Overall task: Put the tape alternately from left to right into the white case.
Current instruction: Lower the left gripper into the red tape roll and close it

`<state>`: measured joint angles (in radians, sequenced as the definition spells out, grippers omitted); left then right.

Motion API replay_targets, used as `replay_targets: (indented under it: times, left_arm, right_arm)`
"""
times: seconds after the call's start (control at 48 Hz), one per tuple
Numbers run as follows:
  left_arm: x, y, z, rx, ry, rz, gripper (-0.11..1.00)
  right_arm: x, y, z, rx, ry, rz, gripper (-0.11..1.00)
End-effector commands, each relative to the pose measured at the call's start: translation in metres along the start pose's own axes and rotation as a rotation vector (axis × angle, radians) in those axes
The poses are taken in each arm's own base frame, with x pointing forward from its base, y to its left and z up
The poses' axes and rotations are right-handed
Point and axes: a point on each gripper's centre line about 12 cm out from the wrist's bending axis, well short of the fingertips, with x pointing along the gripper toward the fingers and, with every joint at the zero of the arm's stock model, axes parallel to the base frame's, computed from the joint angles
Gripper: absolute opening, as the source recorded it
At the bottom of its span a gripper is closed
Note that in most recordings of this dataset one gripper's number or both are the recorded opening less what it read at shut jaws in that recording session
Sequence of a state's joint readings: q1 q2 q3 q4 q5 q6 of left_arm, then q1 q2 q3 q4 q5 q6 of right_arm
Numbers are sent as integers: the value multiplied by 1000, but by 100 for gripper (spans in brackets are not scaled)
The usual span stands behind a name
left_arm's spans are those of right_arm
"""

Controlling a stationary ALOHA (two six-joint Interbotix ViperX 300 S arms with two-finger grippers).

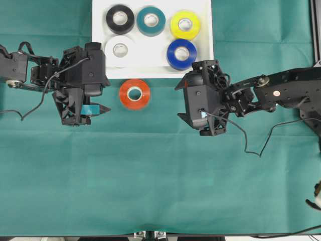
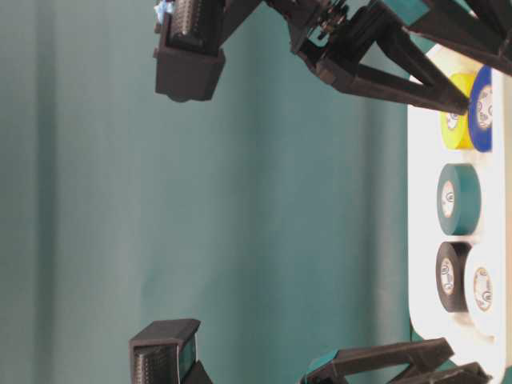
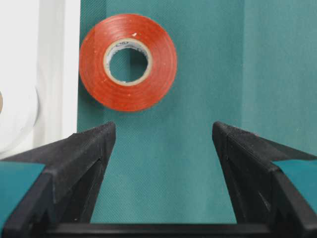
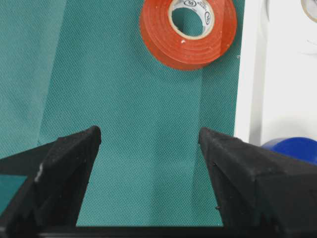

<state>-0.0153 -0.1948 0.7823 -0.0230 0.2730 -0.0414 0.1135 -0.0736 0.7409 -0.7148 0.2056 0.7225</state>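
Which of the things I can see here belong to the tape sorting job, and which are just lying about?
Belongs to the job:
- white rectangular plastic case
- black tape roll, teal roll, yellow roll, white roll, blue roll, all in the case
- red-orange glossy tape roll, on the cloth outside the case

Just lying about:
- green table cloth
- black cables

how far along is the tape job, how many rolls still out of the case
Five rolls already lie in the white case: black, teal, yellow, white, blue. Nothing is in hand: left gripper and right gripper are both open and empty. One left: the red-orange roll, on the cloth just outside the case.
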Motion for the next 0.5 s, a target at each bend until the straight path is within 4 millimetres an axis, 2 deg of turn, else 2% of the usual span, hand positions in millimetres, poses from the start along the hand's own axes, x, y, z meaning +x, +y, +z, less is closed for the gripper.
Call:
replay_targets:
  times: [0.0,0.146,0.479]
  left_arm:
    - [-5,-2,10,1,-35,-5,90]
    - [1,-2,11,2,-30,-5,90]
    - [32,-7,22,20,4,-11,90]
  right_arm:
    - [-7,1,9,2,-36,6,87]
    - [-7,1,7,2,-33,6,87]
    - [-7,1,6,1,-30,6,87]
